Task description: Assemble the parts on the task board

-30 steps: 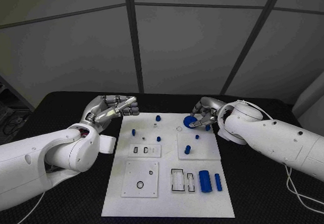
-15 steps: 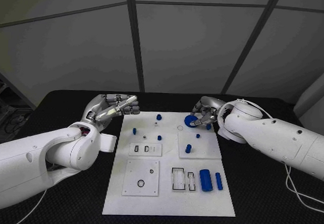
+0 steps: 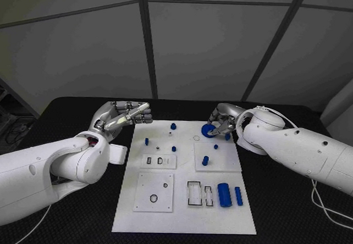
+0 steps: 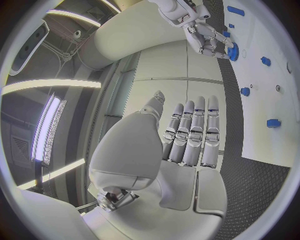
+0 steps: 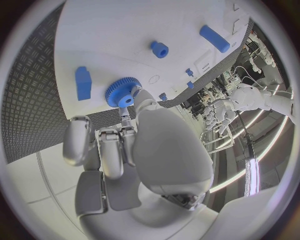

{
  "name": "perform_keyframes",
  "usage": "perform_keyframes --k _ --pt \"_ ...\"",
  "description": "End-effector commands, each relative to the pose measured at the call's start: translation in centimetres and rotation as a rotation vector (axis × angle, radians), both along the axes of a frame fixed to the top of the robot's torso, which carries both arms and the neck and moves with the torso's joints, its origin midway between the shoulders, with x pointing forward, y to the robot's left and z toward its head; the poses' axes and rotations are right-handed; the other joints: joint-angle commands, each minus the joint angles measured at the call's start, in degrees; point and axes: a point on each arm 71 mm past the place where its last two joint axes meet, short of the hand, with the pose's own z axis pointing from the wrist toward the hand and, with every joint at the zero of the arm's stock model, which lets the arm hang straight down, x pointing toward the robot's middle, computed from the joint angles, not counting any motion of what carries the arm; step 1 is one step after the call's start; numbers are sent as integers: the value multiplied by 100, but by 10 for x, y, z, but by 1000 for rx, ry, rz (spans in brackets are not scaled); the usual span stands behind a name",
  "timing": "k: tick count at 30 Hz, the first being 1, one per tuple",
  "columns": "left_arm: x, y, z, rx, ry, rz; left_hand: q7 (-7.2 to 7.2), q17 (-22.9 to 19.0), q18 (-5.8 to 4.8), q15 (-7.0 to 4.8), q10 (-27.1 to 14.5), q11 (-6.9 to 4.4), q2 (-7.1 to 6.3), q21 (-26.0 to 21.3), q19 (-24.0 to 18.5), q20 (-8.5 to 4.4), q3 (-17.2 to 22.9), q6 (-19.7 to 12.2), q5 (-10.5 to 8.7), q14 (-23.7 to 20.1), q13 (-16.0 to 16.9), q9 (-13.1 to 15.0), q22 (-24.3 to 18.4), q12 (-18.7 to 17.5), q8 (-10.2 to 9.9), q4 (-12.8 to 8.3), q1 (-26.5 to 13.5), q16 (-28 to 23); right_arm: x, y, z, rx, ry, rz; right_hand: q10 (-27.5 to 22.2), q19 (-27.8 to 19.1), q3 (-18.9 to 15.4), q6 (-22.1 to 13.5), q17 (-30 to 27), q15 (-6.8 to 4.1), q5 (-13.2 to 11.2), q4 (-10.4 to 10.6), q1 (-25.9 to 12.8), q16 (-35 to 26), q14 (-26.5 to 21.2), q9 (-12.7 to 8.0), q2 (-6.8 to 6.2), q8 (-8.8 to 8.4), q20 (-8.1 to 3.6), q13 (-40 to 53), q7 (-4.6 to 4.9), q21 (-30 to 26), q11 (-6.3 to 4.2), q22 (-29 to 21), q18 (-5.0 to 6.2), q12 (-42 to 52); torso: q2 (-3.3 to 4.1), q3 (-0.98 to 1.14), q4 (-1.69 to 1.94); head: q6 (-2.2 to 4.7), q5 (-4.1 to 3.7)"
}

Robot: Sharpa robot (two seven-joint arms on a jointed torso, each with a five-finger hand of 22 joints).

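- right hand (image 3: pixel 221 124) pinching a blue gear (image 3: pixel 208 131) over the far edge of the board (image 3: pixel 183 227), at about 1 o'clock from the board's middle.
- probably carrying the gear to its seat; a faint ring (image 3: pixel 195 138) on the board just at 7 o'clock of the gear looks like the target, though that is a guess.
- best done by keeping the gear flat, centring its bore above the seat, lowering straight down, loosening the pinch only once seated.
- worth watching the blue peg (image 3: pixel 206 160) at 6 o'clock of the gear: clearance needed on the way down.
- left hand (image 3: pixel 123 117) raised beside the board's far left corner, fingers nearly straight, empty.
- right wrist view gives the gear's teeth and hub (image 5: pixel 122 92) and the fingertips (image 5: pixel 129 102) on it, with the board beneath; head view cannot resolve that.
- left wrist view gives the left fingers (image 4: pixel 190 132) side by side with nothing between them, and the right hand with the gear (image 4: pixel 234 51) from the side.
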Motion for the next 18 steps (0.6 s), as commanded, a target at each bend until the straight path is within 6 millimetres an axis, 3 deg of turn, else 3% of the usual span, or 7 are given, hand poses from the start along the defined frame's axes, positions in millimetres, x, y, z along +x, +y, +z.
perform_keyframes --k 1,9,18 --pt "0 -1 2 -2 -9 -14 1 -2 -1 6 -14 -19 37 -28 14 17 8 31 -15 -17 0 0 -8 -21 -33 -25 -17 -37 -1 4 5 -2 -60 20 188 53 90 96 1440 -29 106 -10 4 27 571 11 50 38 -14 932 -26 50 -56 32 -40 39 -1 0 3 -3 -2" --pt "0 -1 2 -2 -9 -14 1 -2 -1 6 -14 -19 37 -28 14 17 8 31 -15 -17 0 0 -8 -21 -33 -25 -17 -37 -8 14 14 23 -153 55 222 94 285 184 1492 -57 316 -62 -62 44 583 -8 -1 -5 -44 979 -53 93 -83 116 -56 67 -3 -1 4 3 3" --pt "0 -1 2 -2 -9 -16 1 -2 -1 6 -14 -19 37 -28 14 17 8 31 -15 -17 0 0 -8 -21 -33 -25 -17 -37 -27 49 28 32 -255 154 229 112 374 205 1509 -61 382 -91 -96 49 586 -13 -43 -33 -50 990 -56 111 -87 154 -64 72 -2 -3 2 14 19"
